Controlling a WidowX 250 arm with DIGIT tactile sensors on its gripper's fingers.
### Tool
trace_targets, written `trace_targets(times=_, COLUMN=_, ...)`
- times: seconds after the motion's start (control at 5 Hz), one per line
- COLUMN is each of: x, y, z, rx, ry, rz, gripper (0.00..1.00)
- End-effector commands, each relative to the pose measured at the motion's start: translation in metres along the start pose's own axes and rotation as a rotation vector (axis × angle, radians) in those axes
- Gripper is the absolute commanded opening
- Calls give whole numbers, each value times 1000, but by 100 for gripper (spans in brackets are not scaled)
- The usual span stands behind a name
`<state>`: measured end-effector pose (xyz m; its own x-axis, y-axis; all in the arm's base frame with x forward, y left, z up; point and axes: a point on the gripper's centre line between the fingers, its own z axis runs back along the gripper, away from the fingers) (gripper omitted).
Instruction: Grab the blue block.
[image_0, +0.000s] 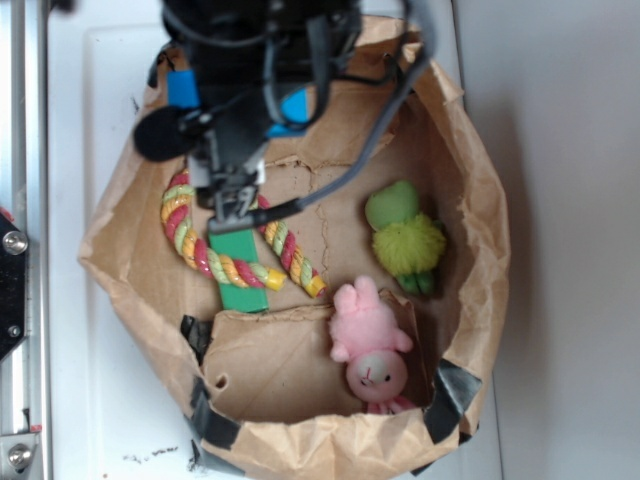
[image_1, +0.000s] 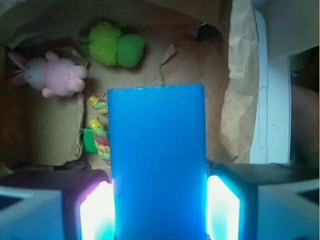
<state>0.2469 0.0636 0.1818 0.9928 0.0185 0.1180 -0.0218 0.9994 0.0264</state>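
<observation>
The blue block (image_1: 157, 165) fills the middle of the wrist view, a smooth bright blue slab standing between my two fingers. My gripper (image_1: 157, 202) is shut on it, with the glowing pads (image_1: 97, 212) pressed against its left and right sides. In the exterior view my gripper (image_0: 245, 100) hangs over the back left of the paper bag. Only blue parts of the block (image_0: 295, 105) show on both sides of the black arm; the remainder is hidden.
A crumpled brown paper bag (image_0: 480, 200) rings everything. Inside lie a green block (image_0: 238, 275) under a striped rope toy (image_0: 270, 240), a fuzzy green toy (image_0: 405, 235) and a pink plush bunny (image_0: 368, 345). A white surface lies outside the bag.
</observation>
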Motion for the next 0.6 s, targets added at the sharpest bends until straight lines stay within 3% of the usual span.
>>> trace_targets(times=0.0, x=19, y=-30, z=16, rx=28, ry=-105, rz=-22, gripper=0)
trace_targets(times=0.2, x=22, y=-40, z=11, rx=32, ry=-121, rz=-41, gripper=0)
trace_targets(times=0.4, x=26, y=-47, z=3, rx=78, ry=-137, rz=-36, gripper=0)
